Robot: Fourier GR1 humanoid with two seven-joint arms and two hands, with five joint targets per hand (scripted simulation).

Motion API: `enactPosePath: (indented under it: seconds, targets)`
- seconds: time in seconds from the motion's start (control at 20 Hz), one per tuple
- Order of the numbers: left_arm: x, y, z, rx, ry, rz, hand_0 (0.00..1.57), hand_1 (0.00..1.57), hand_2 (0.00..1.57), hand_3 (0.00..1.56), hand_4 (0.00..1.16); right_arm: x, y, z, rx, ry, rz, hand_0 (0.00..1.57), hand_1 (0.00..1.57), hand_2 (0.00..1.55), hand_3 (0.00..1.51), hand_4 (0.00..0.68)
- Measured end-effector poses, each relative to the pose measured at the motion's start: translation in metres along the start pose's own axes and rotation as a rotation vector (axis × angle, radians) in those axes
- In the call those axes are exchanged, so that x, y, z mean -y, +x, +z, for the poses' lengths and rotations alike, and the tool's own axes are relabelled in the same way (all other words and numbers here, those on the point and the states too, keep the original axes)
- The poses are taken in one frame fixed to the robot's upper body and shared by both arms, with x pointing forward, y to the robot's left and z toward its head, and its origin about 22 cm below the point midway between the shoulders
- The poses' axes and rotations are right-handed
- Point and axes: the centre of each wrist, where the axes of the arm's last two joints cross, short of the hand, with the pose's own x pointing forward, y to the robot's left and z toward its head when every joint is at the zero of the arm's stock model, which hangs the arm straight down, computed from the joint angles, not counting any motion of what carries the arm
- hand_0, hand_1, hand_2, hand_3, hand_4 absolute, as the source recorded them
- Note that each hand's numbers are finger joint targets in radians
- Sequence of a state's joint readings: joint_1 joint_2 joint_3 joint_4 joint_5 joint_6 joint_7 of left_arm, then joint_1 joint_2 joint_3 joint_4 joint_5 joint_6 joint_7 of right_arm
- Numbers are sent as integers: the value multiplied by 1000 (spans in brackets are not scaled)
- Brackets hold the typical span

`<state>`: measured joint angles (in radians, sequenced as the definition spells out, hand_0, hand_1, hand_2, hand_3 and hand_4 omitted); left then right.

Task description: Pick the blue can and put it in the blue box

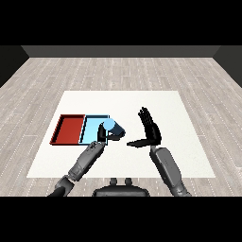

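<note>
Left hand [101, 133] is curled round the blue can [112, 128], tipped sideways at the right edge of the light blue tray [91, 124]. Right hand [150, 130] just hangs open above the tabletop [156, 101], fingers straight, holding nothing.

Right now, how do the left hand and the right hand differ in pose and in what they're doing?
The left hand is curled round the blue can, holding it tilted at the light blue tray's near right corner; the right hand holds nothing. The left hand's fingers are wrapped; the right hand's fingers are straight and point upward, with the thumb stuck out to the side. Both are black, on grey forearms.
</note>
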<state>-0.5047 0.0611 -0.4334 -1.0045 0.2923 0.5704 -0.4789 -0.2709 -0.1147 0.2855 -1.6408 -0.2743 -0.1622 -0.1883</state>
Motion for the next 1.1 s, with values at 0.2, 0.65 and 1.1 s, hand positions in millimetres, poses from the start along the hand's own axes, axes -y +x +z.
enactPosePath:
  seconds: [0.2,0.65,1.1]
  targets:
    - [-37,-1,-18,-29,67,-75,1567,1567,1557,1486,1133,25,18,10,51,-51,13,0,0,0,0,0]
    - [-105,-25,-54,-223,169,-289,1571,1571,1562,1486,1057,55,28,21,71,-134,9,0,0,0,0,0]
    - [-124,-57,-53,-465,133,-441,1571,1571,1570,1465,981,58,-3,20,45,-173,-28,0,0,0,0,0]
